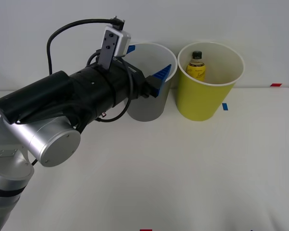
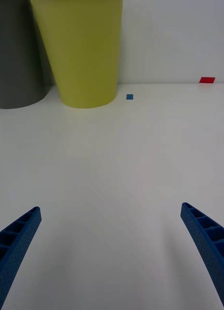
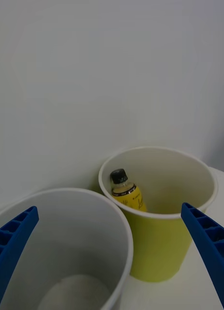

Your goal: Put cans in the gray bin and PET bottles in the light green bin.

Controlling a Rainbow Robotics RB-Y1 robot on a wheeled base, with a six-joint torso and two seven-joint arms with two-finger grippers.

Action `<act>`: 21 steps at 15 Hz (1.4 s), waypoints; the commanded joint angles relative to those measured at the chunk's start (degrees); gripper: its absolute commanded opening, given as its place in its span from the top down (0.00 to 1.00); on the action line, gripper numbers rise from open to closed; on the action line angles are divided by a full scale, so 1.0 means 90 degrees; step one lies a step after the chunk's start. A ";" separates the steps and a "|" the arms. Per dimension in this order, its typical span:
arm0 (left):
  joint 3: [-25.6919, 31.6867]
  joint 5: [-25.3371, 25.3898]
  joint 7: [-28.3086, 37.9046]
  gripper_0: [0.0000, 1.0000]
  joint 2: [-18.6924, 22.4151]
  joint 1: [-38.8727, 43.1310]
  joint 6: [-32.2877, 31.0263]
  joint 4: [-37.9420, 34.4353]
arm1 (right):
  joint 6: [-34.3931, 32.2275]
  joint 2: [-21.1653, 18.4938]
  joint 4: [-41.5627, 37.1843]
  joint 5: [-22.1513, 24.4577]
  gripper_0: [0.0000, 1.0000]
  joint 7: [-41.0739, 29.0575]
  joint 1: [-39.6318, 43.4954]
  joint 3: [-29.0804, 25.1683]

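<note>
1. Two tapered round plastic bins are standing side by side, very close together: the gray bin (image 1: 147, 108) and the light green bin (image 1: 202, 101).
2. One small yellow-labelled PET bottle (image 1: 197, 66) is leaning inside the light green bin, black cap up.
3. The left gripper (image 1: 145, 67) is hovering over the gray bin, blue fingers spread and holding nothing.
4. The right gripper (image 2: 112, 252) is hanging low over the white table (image 2: 117, 160), its fingers apart.

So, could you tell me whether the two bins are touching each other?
Cannot tell. In the left wrist view the gray bin's rim overlaps the light green bin's wall, hiding any gap. The front view shows their bases apart, but the rims are too close to tell.
</note>
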 commanded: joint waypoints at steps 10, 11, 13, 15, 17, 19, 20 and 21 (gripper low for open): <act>0.1241 -0.0686 -0.0032 0.00 0.0021 0.4224 -0.0002 -0.2613 | 0.0000 0.0000 0.0000 0.0000 0.00 0.0000 0.0000 0.0000; 0.1310 -0.0725 -0.0051 0.00 -0.0213 0.4449 -0.0002 -0.2688 | 0.0000 0.0000 0.0000 0.0000 0.00 0.0000 0.0000 0.0000; 0.1407 -0.0784 -0.0110 0.00 -0.0536 0.4810 0.0008 -0.2688 | 0.0000 0.0000 0.0000 0.0000 0.00 0.0000 0.0000 0.0000; 0.1417 -0.0823 -0.0139 0.00 -0.0653 0.5123 -0.0021 -0.2688 | 0.0000 0.0000 0.0000 0.0000 0.00 0.0000 0.0000 0.0000; 0.1427 -0.0832 -0.0188 0.00 -0.0633 0.5425 -0.0217 -0.2688 | 0.0000 0.0000 0.0000 0.0000 0.00 0.0000 0.0000 0.0000; 0.1378 -0.0793 -0.0217 0.00 -0.0418 0.5943 -0.1310 -0.2584 | 0.0000 0.0000 0.0000 0.0000 0.00 0.0000 0.0000 0.0000; 0.1329 -0.0842 -0.0237 0.00 -0.0291 0.6216 -0.1769 -0.2467 | 0.0000 0.0000 0.0000 0.0000 0.00 0.0000 0.0000 0.0000; 0.1310 -0.0862 -0.0247 0.00 -0.0252 0.6480 -0.2199 -0.2330 | 0.0000 0.0000 0.0000 0.0000 0.00 0.0000 0.0000 0.0000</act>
